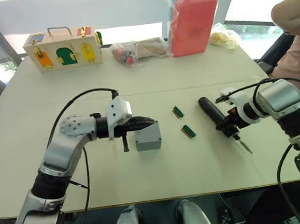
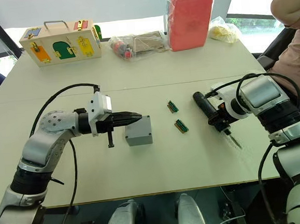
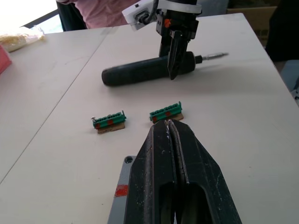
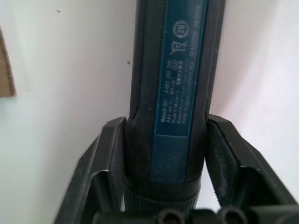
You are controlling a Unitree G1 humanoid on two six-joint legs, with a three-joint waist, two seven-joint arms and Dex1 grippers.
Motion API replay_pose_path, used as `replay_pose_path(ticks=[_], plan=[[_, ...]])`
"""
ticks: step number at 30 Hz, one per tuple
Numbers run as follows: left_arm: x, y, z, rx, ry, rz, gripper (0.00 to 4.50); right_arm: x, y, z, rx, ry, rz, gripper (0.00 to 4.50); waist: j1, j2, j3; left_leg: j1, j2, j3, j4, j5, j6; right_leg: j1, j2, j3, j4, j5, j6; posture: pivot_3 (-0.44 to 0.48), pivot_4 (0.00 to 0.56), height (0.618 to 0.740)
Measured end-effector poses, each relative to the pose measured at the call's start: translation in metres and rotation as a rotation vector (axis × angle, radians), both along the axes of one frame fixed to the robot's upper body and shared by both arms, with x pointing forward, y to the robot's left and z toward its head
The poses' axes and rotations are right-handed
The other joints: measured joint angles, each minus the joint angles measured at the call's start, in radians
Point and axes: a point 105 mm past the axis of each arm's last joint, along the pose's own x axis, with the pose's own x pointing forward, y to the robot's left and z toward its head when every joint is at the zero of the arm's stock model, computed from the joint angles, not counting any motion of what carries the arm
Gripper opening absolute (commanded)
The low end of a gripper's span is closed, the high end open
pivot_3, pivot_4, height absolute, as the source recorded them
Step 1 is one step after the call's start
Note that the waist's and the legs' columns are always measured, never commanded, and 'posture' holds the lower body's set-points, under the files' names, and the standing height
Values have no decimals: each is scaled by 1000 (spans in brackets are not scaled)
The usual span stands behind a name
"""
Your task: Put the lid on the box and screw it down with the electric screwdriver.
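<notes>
The grey box (image 1: 148, 137) stands on the table in front of me with a flat grey lid (image 3: 122, 179) covering its top, corner screw holes showing. My left gripper (image 1: 152, 121) is shut with nothing in it, its tips (image 3: 169, 122) hovering over the lid's top; I cannot tell whether they touch it. To the right, the black electric screwdriver (image 1: 212, 111) lies on the table, its metal bit pointing toward the front edge. My right gripper (image 1: 228, 126) is shut on its body near the bit end, with one finger (image 4: 110, 154) pressed on each side.
Two small green connector strips (image 1: 178, 111) (image 1: 188, 132) lie between the box and the screwdriver. At the back stand a wooden box with coloured doors (image 1: 62, 49), clear bags (image 1: 135, 51) and a red case (image 1: 192, 25). A person's arm (image 1: 290, 12) is at the far right.
</notes>
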Motion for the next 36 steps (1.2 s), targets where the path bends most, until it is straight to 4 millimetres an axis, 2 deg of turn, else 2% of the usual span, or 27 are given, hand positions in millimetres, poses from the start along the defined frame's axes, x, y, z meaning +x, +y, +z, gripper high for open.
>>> replay_pose_path(ticks=[4,7,8,11,13,15,17,21,24,27,31,36], plan=[[0,2,-2,8,2,4,0,1,0,2,-9,-13,10,1824,1,1,0,0,0,0,0,0,0,0,0,0,0,0,0,0,150,730],[2,4,-3,18,-7,16,0,5,8,15,-14,-83,78,1824,2,3,2,0,0,0,0,0,0,-1,0,0,0,0,0,0,150,730],[4,6,-5,26,-5,26,0,7,15,26,0,-140,116,1824,1,4,3,-1,0,0,0,0,0,-2,0,0,0,0,0,0,150,730],[7,9,-8,41,-4,41,0,11,47,68,112,-384,276,1824,1,5,4,-2,0,0,-1,0,0,-4,1,0,1,0,0,0,150,730],[9,13,-11,54,-2,54,0,5,85,96,269,-562,416,1824,-2,4,3,-2,1,0,-1,0,0,-4,2,0,2,0,0,0,150,730],[11,14,-14,62,12,57,0,-5,122,116,458,-723,512,1824,1,4,3,-2,2,-1,-1,0,0,-4,2,0,3,0,0,0,150,730],[13,16,-19,77,24,56,0,-15,144,127,593,-864,551,1824,7,3,3,-3,1,-2,0,0,0,-3,2,-1,4,0,0,0,150,730],[15,16,-26,97,45,46,0,-23,155,130,695,-1043,532,1824,25,2,2,-2,-3,-1,2,0,-1,-1,-2,0,3,0,0,0,150,730],[21,9,-30,101,54,30,0,-33,172,121,849,-1190,468,1824,25,2,3,-2,-4,0,2,0,-1,-2,-2,1,4,0,0,0,150,730],[22,2,-36,107,60,9,0,-34,182,113,832,-1250,466,1824,20,2,3,-2,-4,0,2,1,-2,-2,-2,0,5,0,0,0,150,730],[27,5,-48,123,87,29,0,-28,178,105,803,-1322,414,1824,18,2,3,-1,-3,0,2,2,-3,-2,0,0,7,0,0,0,150,730],[30,0,-48,132,64,17,0,-25,179,85,775,-1307,394,1824,7,2,3,-1,-2,-1,1,2,-3,-2,1,0,7,0,0,0,150,730]])
